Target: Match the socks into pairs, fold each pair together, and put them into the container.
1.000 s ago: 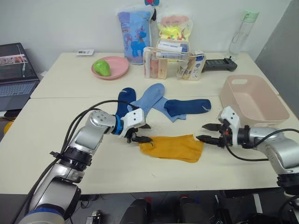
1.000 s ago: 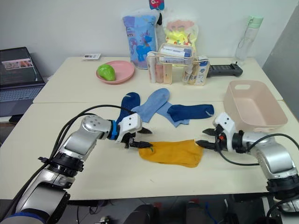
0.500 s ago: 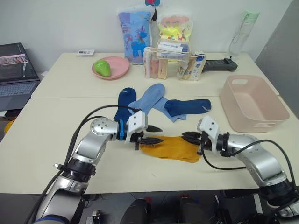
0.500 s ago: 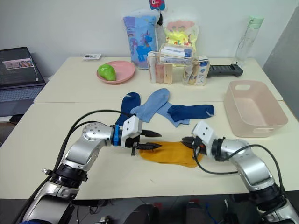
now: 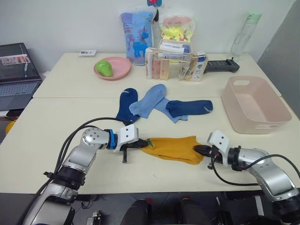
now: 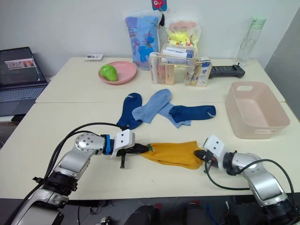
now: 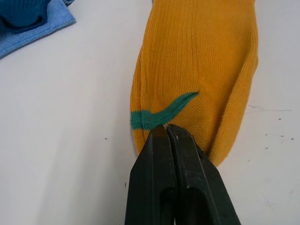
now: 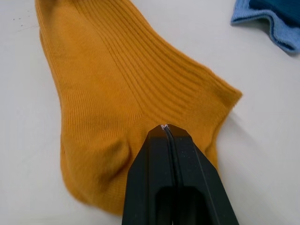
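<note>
Mustard pair [image 5: 174, 148] flat on the tabletop [image 5: 56, 119], stacked as one, well left of the pink container [image 5: 255, 104] and nearer the front edge. Left pincer [image 5: 142, 145] clamped shut on the end with the green mark, black fingers [image 7: 174, 154] pressed together over the knit in the wrist view. Right pincer [image 5: 200, 150] pinched shut on the opposite end, the ribbed cuff side, tips closed on top of the fabric. Only the left end held, sock body resting slack on the tabletop between.

Behind the mustard pair, toward the back: one navy sock [image 5: 125, 104], two light blue socks [image 5: 151, 99] overlapping, second navy sock [image 5: 188, 106] lying across them. All four loose, unsorted, unfolded.

Container bare inside, nothing delivered yet.

Judging progress: early. One pair matched and gripped, looks set up for a fold end over end. Fold not yet made. Still ahead: that fold, the carry right into the container, then navy and light blue to match, fold and drop in.
</note>
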Available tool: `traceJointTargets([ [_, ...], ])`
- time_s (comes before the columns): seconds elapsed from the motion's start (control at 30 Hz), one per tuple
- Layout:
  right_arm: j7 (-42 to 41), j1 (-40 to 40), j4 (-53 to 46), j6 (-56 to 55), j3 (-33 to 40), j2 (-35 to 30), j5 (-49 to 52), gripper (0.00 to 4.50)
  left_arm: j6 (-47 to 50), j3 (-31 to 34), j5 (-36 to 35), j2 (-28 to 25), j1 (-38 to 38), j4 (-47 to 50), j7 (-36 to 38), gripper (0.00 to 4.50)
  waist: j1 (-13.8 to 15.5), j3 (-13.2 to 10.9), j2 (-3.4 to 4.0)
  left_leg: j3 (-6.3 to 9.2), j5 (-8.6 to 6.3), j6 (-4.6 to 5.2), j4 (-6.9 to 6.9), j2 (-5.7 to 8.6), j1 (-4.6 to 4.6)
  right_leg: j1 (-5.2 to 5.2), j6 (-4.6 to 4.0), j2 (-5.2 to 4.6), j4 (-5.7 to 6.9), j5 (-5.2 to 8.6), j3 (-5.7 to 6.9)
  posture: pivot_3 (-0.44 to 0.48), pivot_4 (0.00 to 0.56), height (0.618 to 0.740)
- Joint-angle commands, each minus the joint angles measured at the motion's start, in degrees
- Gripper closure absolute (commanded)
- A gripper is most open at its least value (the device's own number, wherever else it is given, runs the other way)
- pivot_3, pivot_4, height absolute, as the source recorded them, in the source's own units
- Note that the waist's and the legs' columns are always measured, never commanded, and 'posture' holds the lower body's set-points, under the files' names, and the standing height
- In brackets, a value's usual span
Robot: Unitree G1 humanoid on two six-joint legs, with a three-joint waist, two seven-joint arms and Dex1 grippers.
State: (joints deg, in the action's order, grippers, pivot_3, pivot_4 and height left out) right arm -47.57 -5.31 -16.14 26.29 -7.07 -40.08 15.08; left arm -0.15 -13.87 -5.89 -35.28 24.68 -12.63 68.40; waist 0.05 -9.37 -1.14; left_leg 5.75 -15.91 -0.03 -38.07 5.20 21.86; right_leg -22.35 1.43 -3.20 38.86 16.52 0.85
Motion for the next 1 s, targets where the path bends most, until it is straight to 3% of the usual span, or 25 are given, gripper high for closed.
traceJointTargets([
  [0.03,-0.26,-0.13,-6.07,5.24,4.98,0.30,6.47,4.50,0.72,1.91,-3.55,0.52,-0.43,2.72,1.24,4.48,0.00,0.00,0.00,0.00,0.00,0.00,0.00,0.00,0.00,-0.01,0.00,0.00,0.01,0.00,0.00,0.000,0.150,0.740],
  [0.1,1.46,-0.11,-7.17,9.09,8.62,1.40,10.38,4.50,1.79,2.97,-5.81,0.16,-0.86,5.32,2.31,4.48,-0.03,0.00,0.00,0.01,0.00,0.01,0.01,-0.01,0.02,-0.02,0.00,0.01,0.01,0.00,0.00,0.000,0.150,0.740],
  [0.2,3.12,0.39,-5.87,10.94,10.91,1.59,10.93,3.96,3.05,4.24,-7.87,-0.92,-1.29,8.17,2.96,4.50,-0.02,0.00,0.00,0.01,-0.01,0.02,0.01,-0.02,0.02,-0.01,0.00,0.01,0.00,0.00,0.01,0.000,0.150,0.740],
  [0.5,4.77,0.27,-3.21,13.53,6.97,2.72,8.96,0.84,5.18,4.48,-8.79,-1.18,-2.14,12.13,1.77,4.50,-0.05,0.00,0.00,-0.01,-0.01,0.03,0.03,-0.02,0.00,-0.02,0.00,0.01,0.01,0.00,0.00,0.000,0.150,0.740],
  [0.67,3.21,1.90,-4.67,14.10,5.37,1.39,8.94,0.84,5.45,4.54,-8.73,-0.94,-2.78,13.27,1.26,4.50,-0.03,0.00,0.00,-0.01,-0.02,0.03,0.03,-0.02,0.01,-0.02,0.00,0.01,0.00,0.00,0.00,0.000,0.150,0.740],
  [0.73,2.54,2.73,-5.60,14.12,4.75,1.00,8.99,1.22,5.34,4.52,-8.63,-0.98,-3.00,13.56,1.22,4.50,-0.03,0.00,0.00,0.00,-0.02,0.03,0.03,-0.02,0.00,-0.01,0.00,0.01,0.00,0.00,0.01,0.000,0.150,0.740],
  [1.0,3.30,2.74,-5.88,14.40,5.01,1.71,9.51,3.89,4.92,3.62,-8.47,0.05,-1.96,13.77,1.20,4.50,-0.02,0.00,0.00,0.00,-0.02,0.04,0.03,-0.02,0.01,-0.01,0.00,0.01,0.00,0.00,0.01,0.000,0.150,0.740],
])
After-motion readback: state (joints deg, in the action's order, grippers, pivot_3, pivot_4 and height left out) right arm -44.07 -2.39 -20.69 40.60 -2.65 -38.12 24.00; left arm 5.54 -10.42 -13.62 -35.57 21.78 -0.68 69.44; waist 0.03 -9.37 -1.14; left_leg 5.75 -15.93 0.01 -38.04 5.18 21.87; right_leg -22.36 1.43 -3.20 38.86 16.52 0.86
